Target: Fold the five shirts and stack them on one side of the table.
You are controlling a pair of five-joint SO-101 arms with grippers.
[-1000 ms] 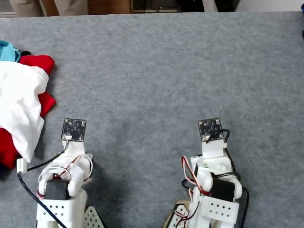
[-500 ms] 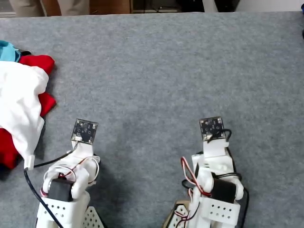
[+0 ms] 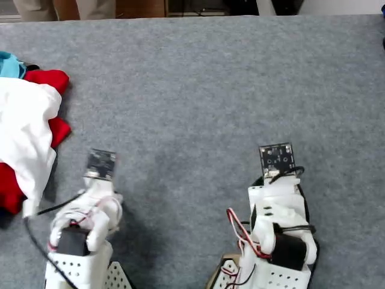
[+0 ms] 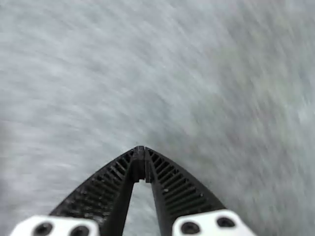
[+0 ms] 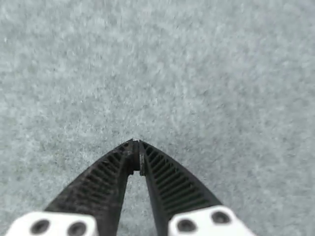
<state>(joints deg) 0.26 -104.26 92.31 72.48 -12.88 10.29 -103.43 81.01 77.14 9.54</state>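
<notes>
A heap of shirts lies at the table's left edge in the high view: a white shirt on top, a red one under it, a bit of blue shirt at the far corner. My left arm stands at the near left, just right of the heap and apart from it. My right arm stands at the near right over bare felt. In the wrist views my left gripper and right gripper are shut with nothing in them, each above grey felt.
Grey felt covers the whole table. A black cable runs from the left arm's base toward the heap. A person's legs stand beyond the far edge at the left.
The left arm's wrist swung right and then back toward the left. The right arm's wrist shifted slightly right and away from the base. The shirts have not moved.
</notes>
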